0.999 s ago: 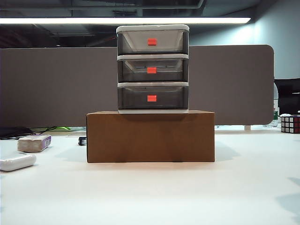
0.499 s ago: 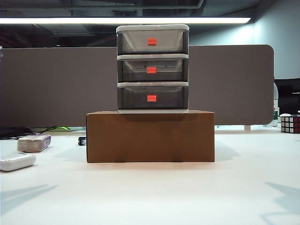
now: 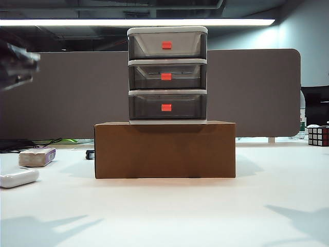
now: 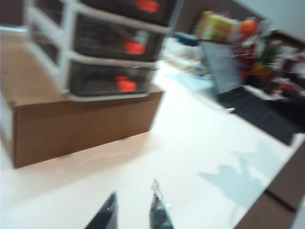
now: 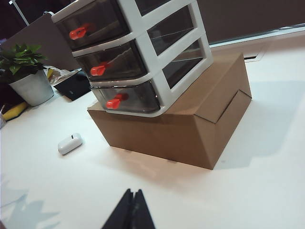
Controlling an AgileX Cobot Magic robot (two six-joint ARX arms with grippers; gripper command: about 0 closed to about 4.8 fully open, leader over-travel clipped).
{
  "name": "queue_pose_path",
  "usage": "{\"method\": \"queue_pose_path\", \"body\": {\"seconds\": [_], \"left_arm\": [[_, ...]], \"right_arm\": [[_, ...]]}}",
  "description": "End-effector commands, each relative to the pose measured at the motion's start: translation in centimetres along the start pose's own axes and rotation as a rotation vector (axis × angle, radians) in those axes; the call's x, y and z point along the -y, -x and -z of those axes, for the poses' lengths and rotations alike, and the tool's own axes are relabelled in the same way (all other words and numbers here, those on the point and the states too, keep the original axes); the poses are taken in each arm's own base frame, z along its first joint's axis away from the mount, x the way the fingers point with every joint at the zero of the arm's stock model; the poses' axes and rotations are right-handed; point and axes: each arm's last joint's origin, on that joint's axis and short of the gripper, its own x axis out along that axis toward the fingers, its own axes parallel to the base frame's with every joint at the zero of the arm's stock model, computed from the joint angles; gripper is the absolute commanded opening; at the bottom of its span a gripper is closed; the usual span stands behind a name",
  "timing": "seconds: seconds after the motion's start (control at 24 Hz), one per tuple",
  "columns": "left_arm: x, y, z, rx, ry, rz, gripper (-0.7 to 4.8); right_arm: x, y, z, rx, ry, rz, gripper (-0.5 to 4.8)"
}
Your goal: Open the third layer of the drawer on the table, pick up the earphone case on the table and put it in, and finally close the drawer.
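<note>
Now the left gripper shows at upper left, jaws parted; right gripper closed.

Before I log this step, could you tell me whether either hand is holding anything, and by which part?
Nothing is held. The left hand hangs slightly parted above bare table, and the right hand is shut on nothing. The earphone case lies untouched.

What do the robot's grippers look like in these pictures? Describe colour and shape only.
The left gripper has two dark, nearly black fingers tapering to thin pointed tips, with a gap between them. The right gripper has the same black, blade-like fingers, pressed together into one wedge. In the exterior view, a blurred dark arm part shows at the left edge. No cables or markings are visible on the fingers.
</note>
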Motion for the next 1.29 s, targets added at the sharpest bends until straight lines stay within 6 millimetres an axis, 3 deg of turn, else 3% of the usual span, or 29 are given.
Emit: {"method": "queue_pose_path", "body": {"seconds": [0.04, 0.17, 0.5, 0.58, 0.83, 1.08, 1.29], "left_arm": [[0.9, -0.4, 0.4, -0.003, -0.037, -0.086, 0.95], [1.3, -0.8, 0.4, 0.003, -0.041, -0.107, 1.23], [1.8, -3.7, 0.8, -0.008, -0.056, -0.114, 1.29], [1.9, -4.7, 1.0, -0.008, -0.056, -0.111, 1.29], [3.3, -10.0, 0.8, -0.118, -0.077, -0.046, 1.29], [3.8, -12.1, 0.4, -0.108, -0.076, -0.087, 1.29], [3.8, -13.9, 0.1, -0.06, -0.089, -0.226, 1.29]], "right_arm": [[-0.7, 0.0, -0.9, 0.016, 0.044, 0.027, -0.06], [-1.3, 0.1, -1.2, -0.002, 0.073, 0.028, -0.05], [-2.4, -0.8, -0.7, -0.108, 0.059, -0.021, -0.06], [-2.7, -1.2, -1.1, -0.138, 0.074, -0.014, -0.05], [-3.4, -3.1, -3.0, -0.243, 0.087, -0.03, -0.05], [-3.9, -3.9, -4.2, -0.222, 0.134, -0.138, -0.05], [-3.8, -4.8, -4.3, -0.215, 0.143, -0.157, -0.05]]}}
